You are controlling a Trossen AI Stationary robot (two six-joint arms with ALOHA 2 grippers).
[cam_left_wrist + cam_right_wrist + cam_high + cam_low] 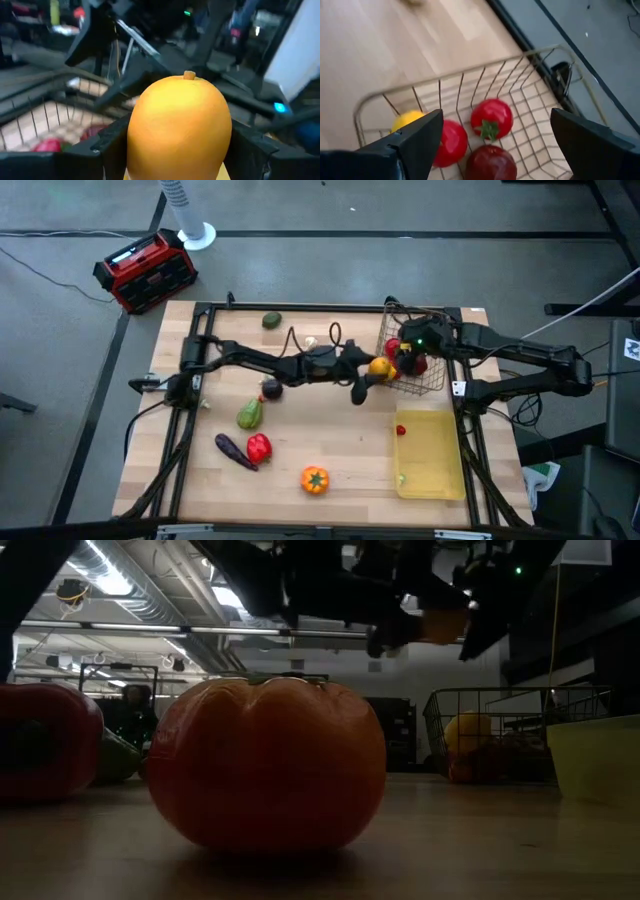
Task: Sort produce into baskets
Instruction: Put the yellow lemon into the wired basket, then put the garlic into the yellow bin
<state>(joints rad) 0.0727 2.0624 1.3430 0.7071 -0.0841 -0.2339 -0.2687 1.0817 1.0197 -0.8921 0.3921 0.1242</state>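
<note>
The left gripper (pixel 380 370) was clamped on an orange fruit (pixel 179 127), its fingers (pixel 112 145) pressed against both sides. It held the fruit in the air at the left edge of the wire-mesh basket (pixel 432 380). The right gripper (pixel 492 145) hung above the same basket with its fingers spread wide and nothing between them. Below it the basket contained a red tomato (pixel 491 117), two further red pieces and a yellow lemon (pixel 406 120). The yellow tray (pixel 435 470) lay just in front of the basket with a small red piece (pixel 401 430) at its corner. An orange pepper (pixel 314 479), a red pepper (pixel 259 447), an eggplant (pixel 233 450) and an avocado (pixel 250 414) remained on the table (pixel 340 440).
</note>
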